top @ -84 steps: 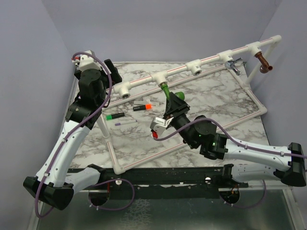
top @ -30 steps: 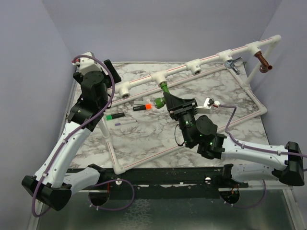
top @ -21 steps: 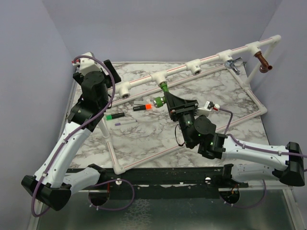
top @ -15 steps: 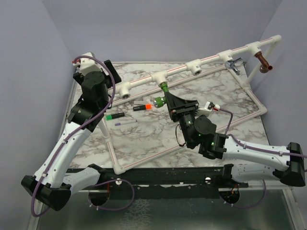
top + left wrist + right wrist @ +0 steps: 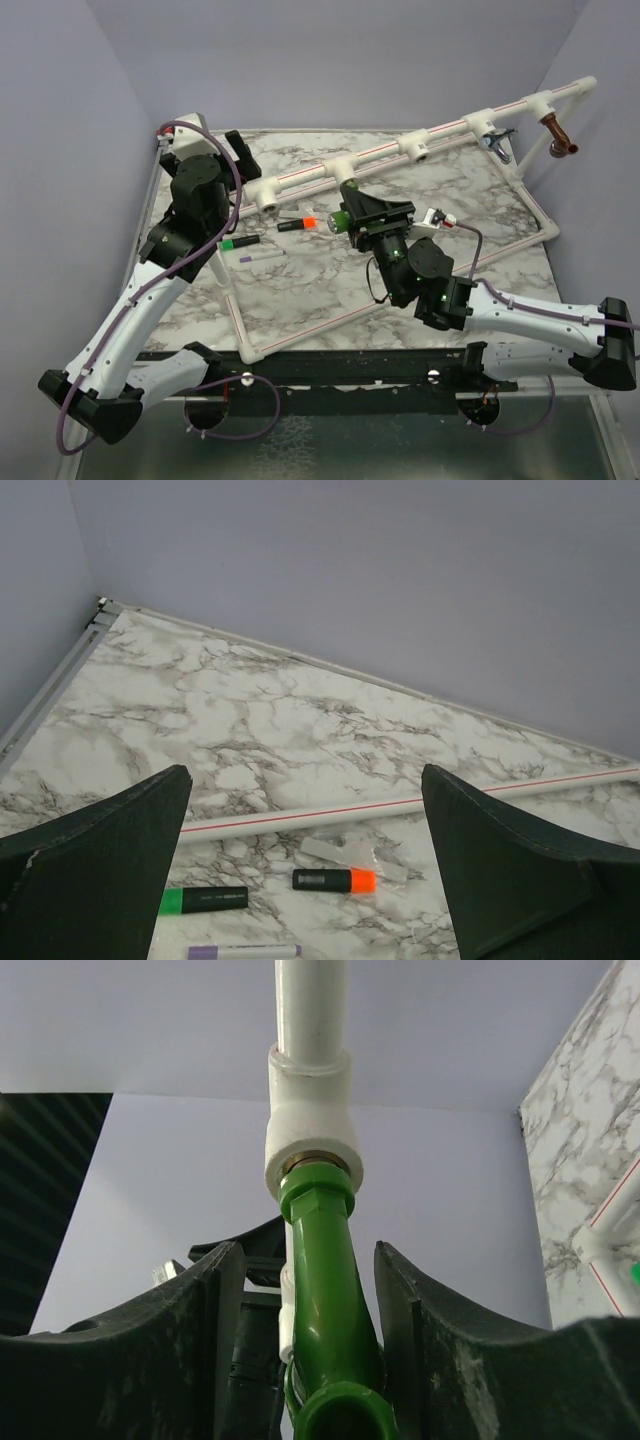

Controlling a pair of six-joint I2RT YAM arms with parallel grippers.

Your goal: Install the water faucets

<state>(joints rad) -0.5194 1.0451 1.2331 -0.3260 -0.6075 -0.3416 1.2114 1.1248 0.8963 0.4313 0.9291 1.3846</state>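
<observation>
The bright green faucet (image 5: 325,1290) is screwed into a white tee (image 5: 310,1110) of the raised pipe rail (image 5: 440,138). My right gripper (image 5: 310,1250) sits around it with a finger on each side, opening at its lower body, with narrow gaps showing near the tips. In the top view the right gripper (image 5: 352,205) covers most of the green faucet (image 5: 338,222). The chrome faucet (image 5: 497,140) and the copper-brown faucet (image 5: 561,137) hang from tees at the rail's right end. My left gripper (image 5: 238,152) is wide open and empty in its wrist view (image 5: 305,770), above the table's back left.
An orange-capped marker (image 5: 333,880), a green-capped marker (image 5: 203,900) and a purple-capped pen (image 5: 240,950) lie on the marble top left of centre. A thin white pipe frame (image 5: 300,330) lies on the table. Purple walls stand close at the back and sides.
The right wrist turned with the green faucet in it. In the last half second the pipe rail shifted and tilted with the gripper, and the left arm moved slightly.
</observation>
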